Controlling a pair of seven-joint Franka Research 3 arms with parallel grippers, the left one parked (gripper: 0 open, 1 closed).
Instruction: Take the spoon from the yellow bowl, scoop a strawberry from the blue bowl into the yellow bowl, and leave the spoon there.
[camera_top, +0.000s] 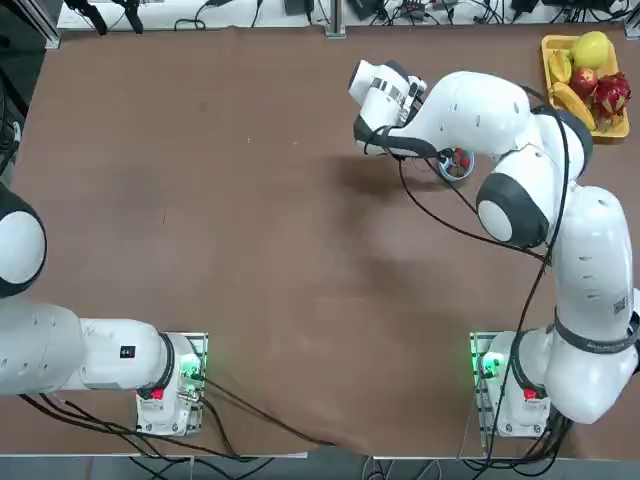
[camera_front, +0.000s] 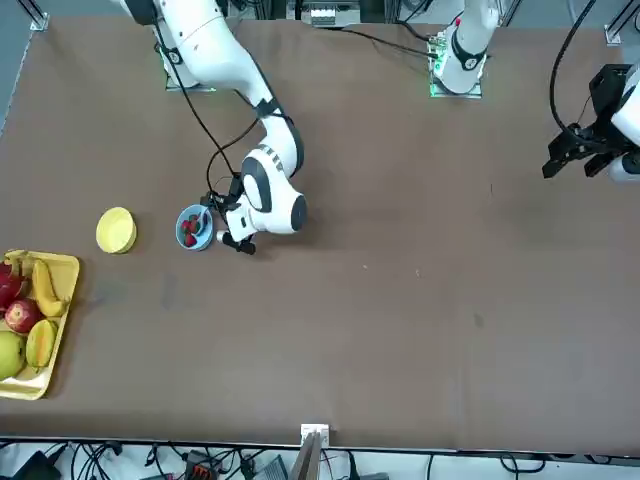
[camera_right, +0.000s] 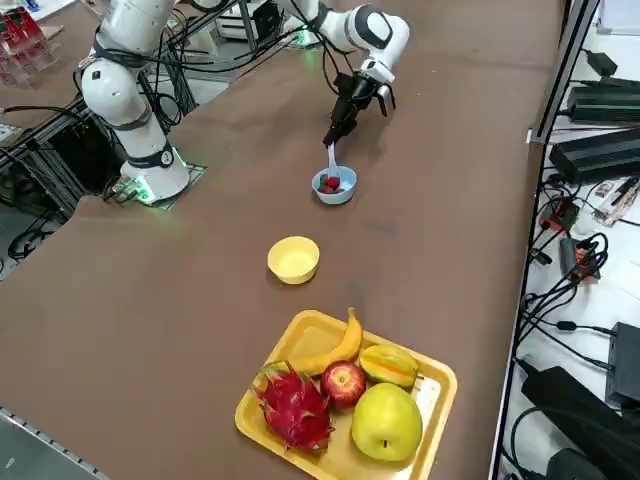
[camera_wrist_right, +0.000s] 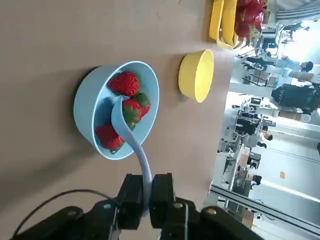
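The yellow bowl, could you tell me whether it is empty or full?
Empty: the yellow bowl shows only its bare inside; the spoon is in the blue bowl.

Your top view hung overhead, looked straight down, arm bases at bottom edge, fruit tray (camera_top: 585, 68) at far right corner. Your front view sat across table, faced robot, bases at top edge, same tray (camera_front: 32, 325) at lower left. Your right side view stood raised at robot's right, looked diagonally over table, tray (camera_right: 346, 396) nearest. Your wrist view sat close above blue bowl (camera_wrist_right: 116, 109). Front, side and wrist views shared blue bowl (camera_front: 194, 228) (camera_right: 335, 186) and yellow bowl (camera_front: 116, 230) (camera_right: 293, 259) (camera_wrist_right: 196, 75).
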